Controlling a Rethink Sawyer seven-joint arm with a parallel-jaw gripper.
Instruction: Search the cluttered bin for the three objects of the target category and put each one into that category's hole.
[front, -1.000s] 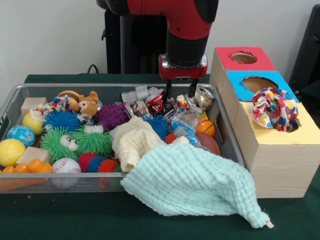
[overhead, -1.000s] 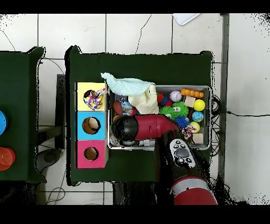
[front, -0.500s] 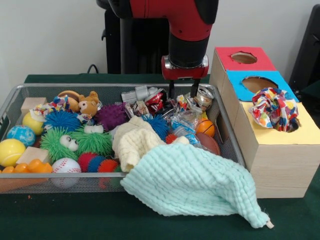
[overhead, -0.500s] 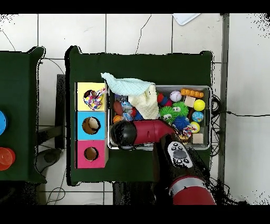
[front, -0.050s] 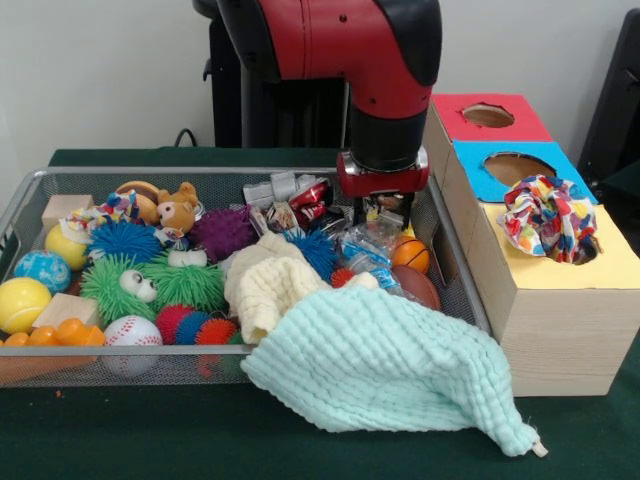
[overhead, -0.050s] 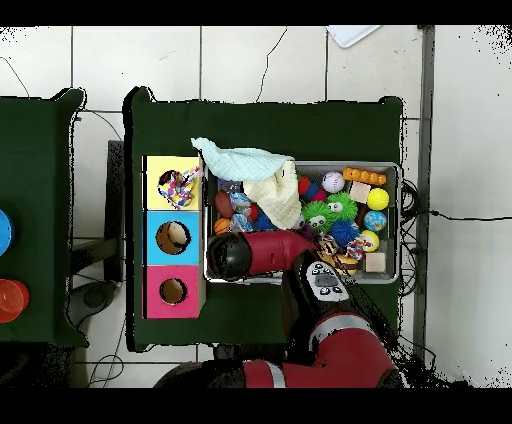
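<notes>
My fingers (front, -0.050s: 382, 212) dip into the wire mesh bin (front, -0.050s: 452, 262) at upper centre, around the silver metal can (front, -0.050s: 392, 208); I cannot tell if they grip it. The crinkly foil wrappers (front, -0.050s: 365, 245) crowding it could snag or lift along.

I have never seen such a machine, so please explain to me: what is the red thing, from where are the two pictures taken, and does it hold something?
The red and black thing is a robot arm. Its gripper reaches down into a wire bin on a green table.

One picture looks across the table at the robot; the other looks straight down from above, where the arm covers part of the bin.

The bin holds toys: spiky balls, a baseball, a teddy bear and cloths; a mint cloth hangs over its edge. Beside it is a box with red, blue and yellow tops with holes; a colourful cloth sits in the yellow one.

Whether the jaws hold anything cannot be seen.
</notes>
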